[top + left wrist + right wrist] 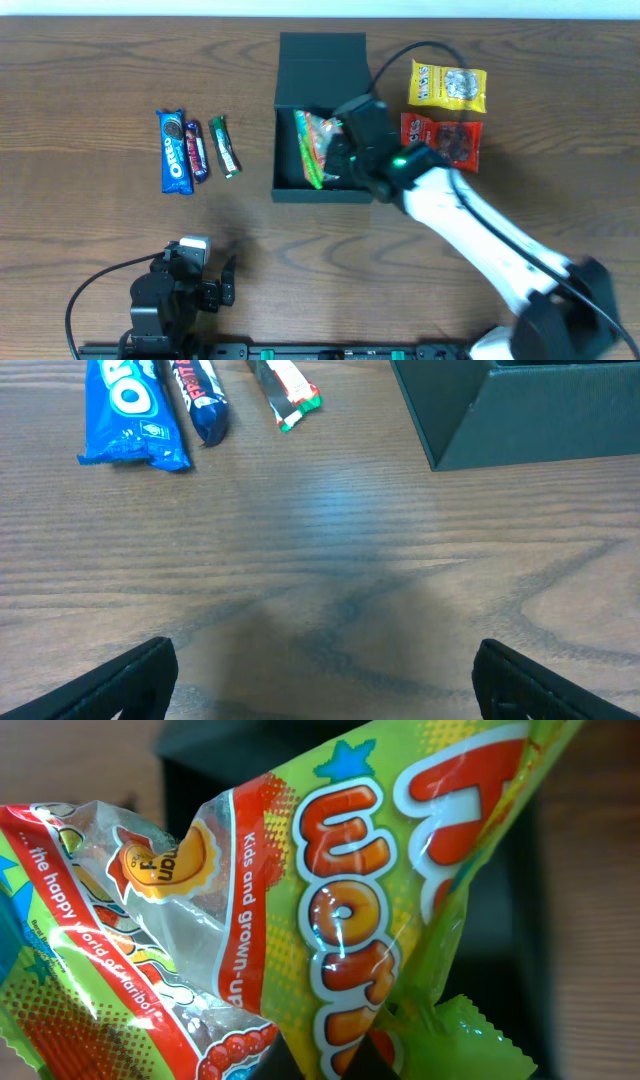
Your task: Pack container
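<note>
One packet is in, or nearly: the gummy-worm packet (312, 146) is within the walls of the open container (320, 190), mid-table, right under my right gripper (345, 150). I cannot tell if that gripper is clamped on it (wrist view is mostly wrapper, only fingertips showing). Five snacks wait outside: Oreo pack (175, 152), dark bar (198, 148) and green bar (225, 147) to its left, yellow packet (447, 87) and red packet (441, 141) to its right. Left gripper (228, 281) idles near me, spread wide, holding nothing. Lid not closed.
</note>
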